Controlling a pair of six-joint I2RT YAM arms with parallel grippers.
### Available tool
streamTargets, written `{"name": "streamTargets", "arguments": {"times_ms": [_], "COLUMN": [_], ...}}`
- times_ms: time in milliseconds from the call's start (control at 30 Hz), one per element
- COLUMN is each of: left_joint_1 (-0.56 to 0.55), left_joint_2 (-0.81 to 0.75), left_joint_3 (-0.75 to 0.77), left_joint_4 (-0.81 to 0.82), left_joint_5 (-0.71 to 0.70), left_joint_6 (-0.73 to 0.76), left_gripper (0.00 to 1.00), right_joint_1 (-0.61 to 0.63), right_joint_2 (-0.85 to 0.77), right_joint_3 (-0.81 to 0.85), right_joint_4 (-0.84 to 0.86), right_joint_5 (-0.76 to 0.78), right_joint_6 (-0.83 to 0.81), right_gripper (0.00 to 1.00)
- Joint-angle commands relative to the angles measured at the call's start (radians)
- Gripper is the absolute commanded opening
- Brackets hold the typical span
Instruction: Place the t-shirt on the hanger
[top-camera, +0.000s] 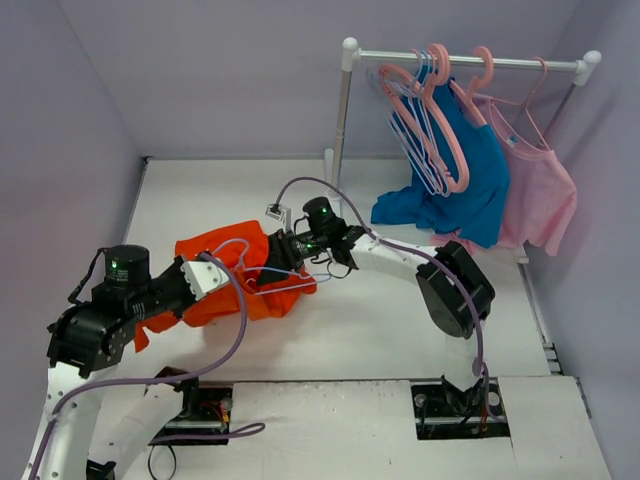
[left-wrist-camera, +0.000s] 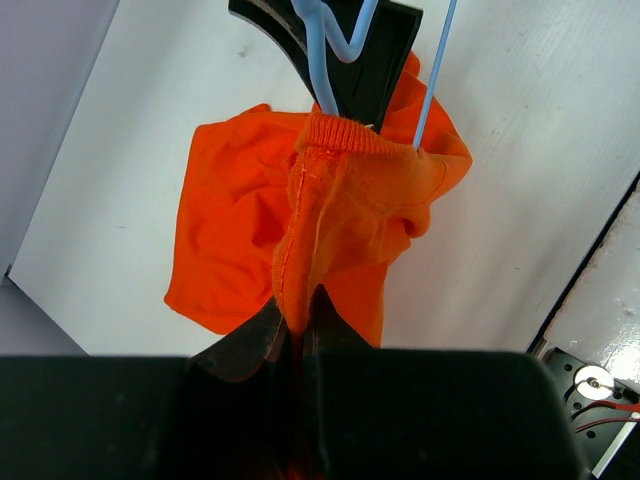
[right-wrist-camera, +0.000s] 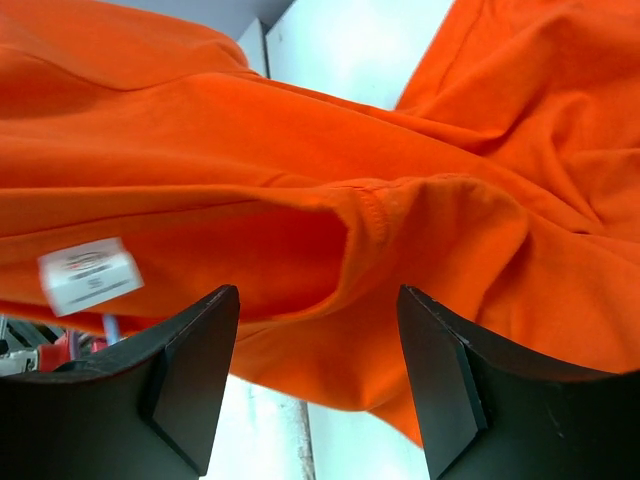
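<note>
The orange-red t-shirt (top-camera: 215, 258) lies bunched on the white table, left of centre. My left gripper (top-camera: 220, 274) is shut on a fold of the t-shirt (left-wrist-camera: 330, 200) and lifts it; its jaws (left-wrist-camera: 297, 305) pinch the cloth near the ribbed neck. The thin light-blue hanger (top-camera: 285, 289) lies partly in the cloth; its wires (left-wrist-camera: 433, 80) run into the neck opening in the left wrist view. My right gripper (top-camera: 280, 250) is open at the shirt's right edge. In the right wrist view it (right-wrist-camera: 318, 300) faces the t-shirt (right-wrist-camera: 300, 130) and its white label (right-wrist-camera: 90, 277), holding nothing.
A white clothes rack (top-camera: 465, 60) stands at the back right with pink hangers (top-camera: 440, 110), a blue shirt (top-camera: 460, 185) and a pale pink top (top-camera: 540, 185). Its post (top-camera: 340, 120) stands behind the right gripper. Lilac walls close in the left and the back.
</note>
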Motion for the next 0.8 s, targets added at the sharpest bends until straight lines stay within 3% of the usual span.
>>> {"name": "streamTargets", "arguments": {"times_ms": [0, 333, 433, 633, 767], "left_joint_1": [-0.007, -0.012, -0.013, -0.013, -0.013], "left_joint_2": [0.005, 0.007, 0.004, 0.007, 0.015], "left_joint_3": [0.022, 0.011, 0.008, 0.016, 0.023], "left_joint_4": [0.056, 0.056, 0.056, 0.056, 0.059], "left_joint_5": [0.022, 0.028, 0.026, 0.002, -0.052], "left_joint_6": [0.008, 0.003, 0.002, 0.0, -0.011], "left_gripper": [0.0, 0.0, 0.0, 0.0, 0.0], "right_joint_1": [0.01, 0.034, 0.039, 0.02, -0.031], "right_joint_2": [0.018, 0.088, 0.103, 0.061, -0.044], "right_joint_3": [0.07, 0.139, 0.153, 0.123, 0.059], "right_joint_4": [0.051, 0.054, 0.054, 0.052, 0.047], "right_joint_5": [-0.008, 0.019, 0.02, 0.086, 0.184], "right_joint_6": [-0.029, -0.038, -0.043, -0.067, -0.089], "right_gripper": [0.61, 0.53, 0.4, 0.03, 0.0]}}
